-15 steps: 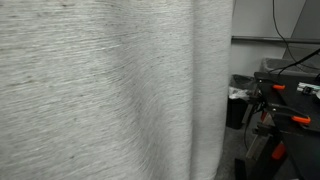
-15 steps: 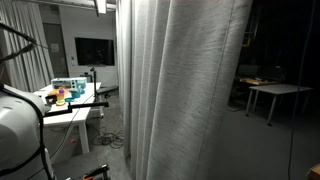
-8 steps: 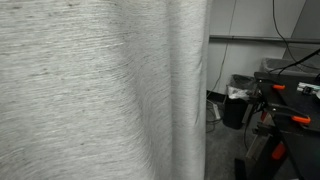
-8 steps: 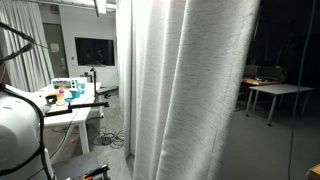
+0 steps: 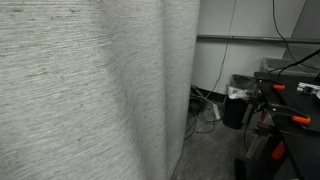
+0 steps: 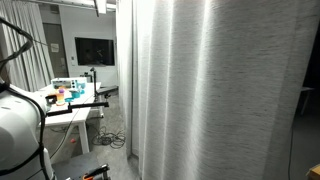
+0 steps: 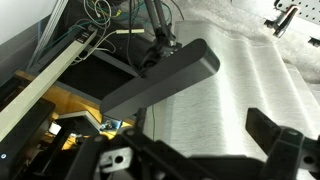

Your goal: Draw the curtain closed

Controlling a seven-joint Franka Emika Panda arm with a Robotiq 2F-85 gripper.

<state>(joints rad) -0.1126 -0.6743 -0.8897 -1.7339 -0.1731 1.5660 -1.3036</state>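
Because the curtain [image 7: 215,105] [image 5: 80,90] [image 6: 210,90] hangs as a tall vertical sheet directly ahead of your jaws, they stand wide apart, fabric spanning the gap, with no visible pinch.

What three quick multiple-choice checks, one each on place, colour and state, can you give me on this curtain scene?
1. Where is the dark wall screen relative to the curtain?
A. left of it
B. right of it
C. hidden behind it

2. What colour is the curtain?
A. dark blue
B. light grey
C. red

3. How does the curtain hang?
A. rolled up at the top
B. heaped on the floor
C. down in vertical folds, with open room beside its edge

Answers:
1 A: in an exterior view the screen shows on the far wall, left of the curtain.
2 B: the fabric is light grey in both exterior views.
3 C: it hangs in soft folds, and a black bin shows past its edge in an exterior view.
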